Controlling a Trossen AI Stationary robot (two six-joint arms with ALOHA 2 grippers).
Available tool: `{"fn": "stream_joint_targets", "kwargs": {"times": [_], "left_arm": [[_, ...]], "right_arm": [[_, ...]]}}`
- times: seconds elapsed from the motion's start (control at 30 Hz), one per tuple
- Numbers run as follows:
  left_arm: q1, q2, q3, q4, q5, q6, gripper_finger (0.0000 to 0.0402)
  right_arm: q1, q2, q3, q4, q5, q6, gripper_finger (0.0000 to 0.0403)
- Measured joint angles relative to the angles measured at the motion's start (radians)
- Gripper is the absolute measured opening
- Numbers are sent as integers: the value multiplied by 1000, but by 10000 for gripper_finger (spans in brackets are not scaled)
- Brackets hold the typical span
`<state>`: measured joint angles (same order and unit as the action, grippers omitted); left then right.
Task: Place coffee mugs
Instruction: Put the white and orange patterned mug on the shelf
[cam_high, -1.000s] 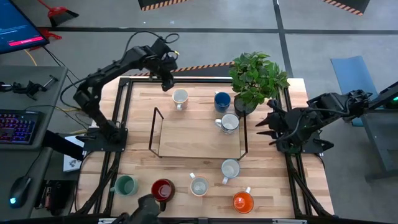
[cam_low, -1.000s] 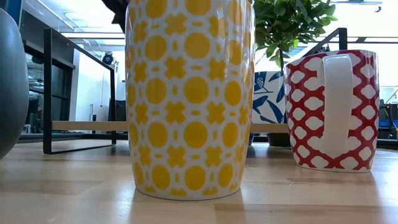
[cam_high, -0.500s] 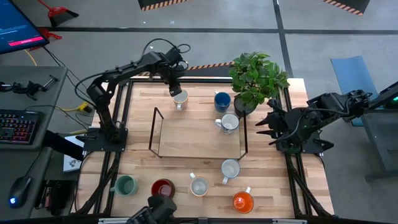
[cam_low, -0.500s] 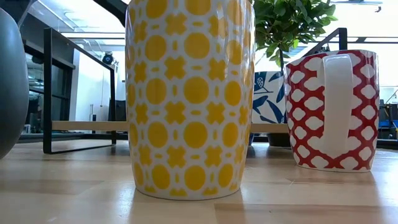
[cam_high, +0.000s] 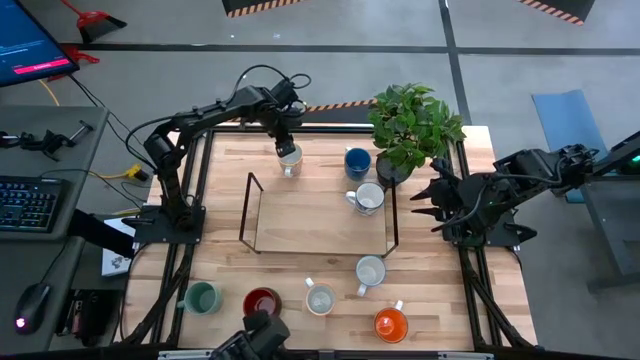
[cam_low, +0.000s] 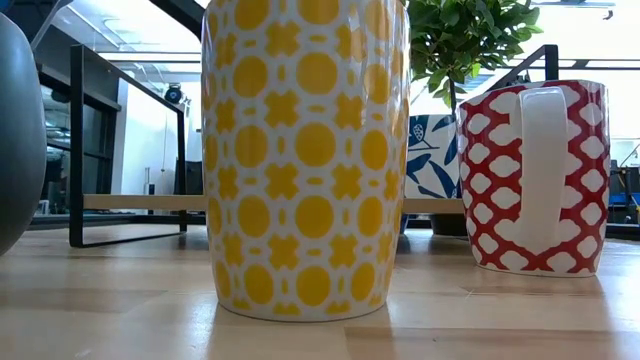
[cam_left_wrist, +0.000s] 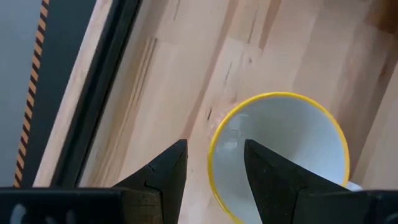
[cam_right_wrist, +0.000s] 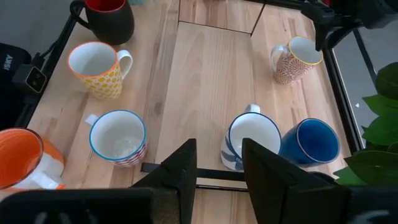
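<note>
Wooden tabletop (cam_high: 330, 260) is seen bearing a low frame tray (cam_high: 318, 215) at centre, with mugs scattered around it. Left gripper (cam_high: 286, 142) is positioned directly over the yellow-rimmed mug (cam_high: 290, 158) at the far edge, just beyond the tray; its fingers are parted, one outside the rim, one over the bowl, nothing grasped. Right gripper (cam_high: 425, 205) is parked at the right edge, fingers apart and empty, well apart from that mug. No legible writing is found on any mug.
</note>
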<state>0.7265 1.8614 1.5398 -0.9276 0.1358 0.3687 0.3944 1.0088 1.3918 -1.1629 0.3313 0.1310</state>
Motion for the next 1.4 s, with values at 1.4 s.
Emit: {"fn": "stream_joint_targets", "kwargs": {"times": [1.4], "left_arm": [[-43, 0, -6, 13, -122, 45, 150]], "right_arm": [[0, 0, 0, 0, -55, 23, 106]]}}
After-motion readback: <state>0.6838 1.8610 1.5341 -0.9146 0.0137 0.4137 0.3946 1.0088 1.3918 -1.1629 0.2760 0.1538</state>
